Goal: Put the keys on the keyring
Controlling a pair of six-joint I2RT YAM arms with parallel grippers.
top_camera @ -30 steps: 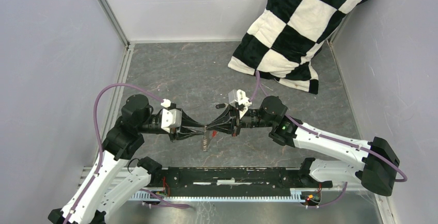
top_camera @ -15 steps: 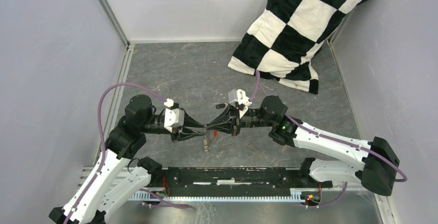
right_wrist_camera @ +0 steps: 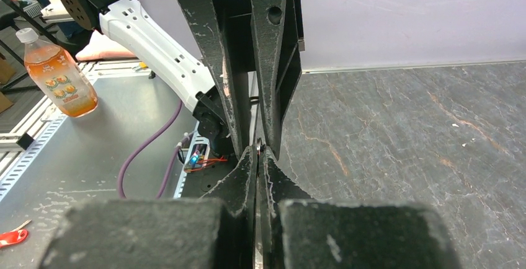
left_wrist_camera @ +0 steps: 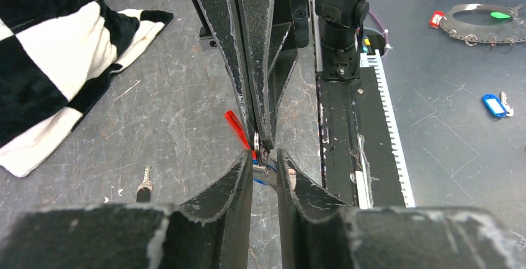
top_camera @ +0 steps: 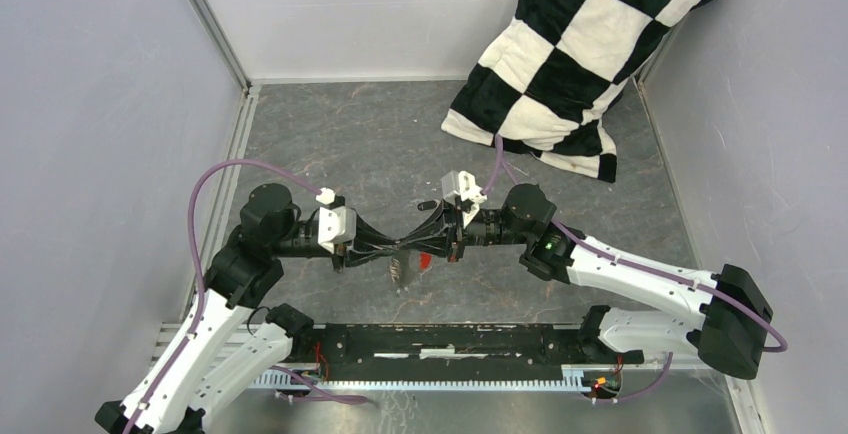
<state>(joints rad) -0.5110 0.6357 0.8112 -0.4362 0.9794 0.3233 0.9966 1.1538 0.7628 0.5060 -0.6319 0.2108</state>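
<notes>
Keyring [top_camera: 425, 259] mid-frame | right gripper [right_wrist_camera: 258, 152] fingers clamped on its ring | left gripper [left_wrist_camera: 265, 157] fingers slightly apart, grip unclear | key [top_camera: 400, 272] dangling below

Bright, diffuse light falls from above; shadows on the grey table [top_camera: 350, 144] are soft and faint. Wrist views are sharp, nearest foreground slightly blurred.
</notes>
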